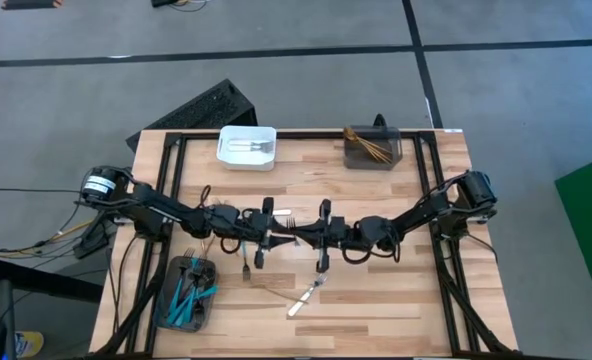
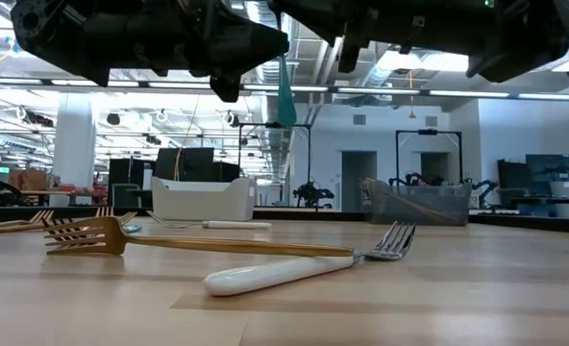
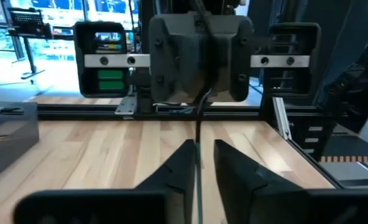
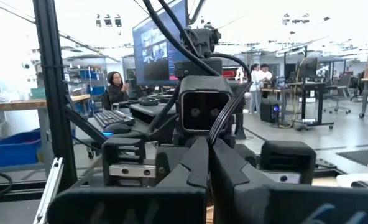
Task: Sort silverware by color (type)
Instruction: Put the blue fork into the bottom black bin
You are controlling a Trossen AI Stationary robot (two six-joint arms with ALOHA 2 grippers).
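Note:
A blue-handled piece of silverware hangs upright in the air over the table's middle, between the tips of my two grippers. My right gripper comes level from the table's right and is shut. My left gripper faces it from the left. In the left wrist view its fingers stand close on either side of the thin piece, with a narrow gap open beside it. I cannot tell whether they touch it. My right gripper is shut on the upper part of the blue-handled piece, but the gripper bodies hide the place of contact. The fingers come about level from the table's right. The blue handle hangs straight down below them, clear of the table.
A white bin with silver pieces stands at the far edge and a dark bin with gold pieces to its right. Near the left front, a dark bin holds blue-handled pieces. A white-handled fork and a gold fork lie loose near the front.

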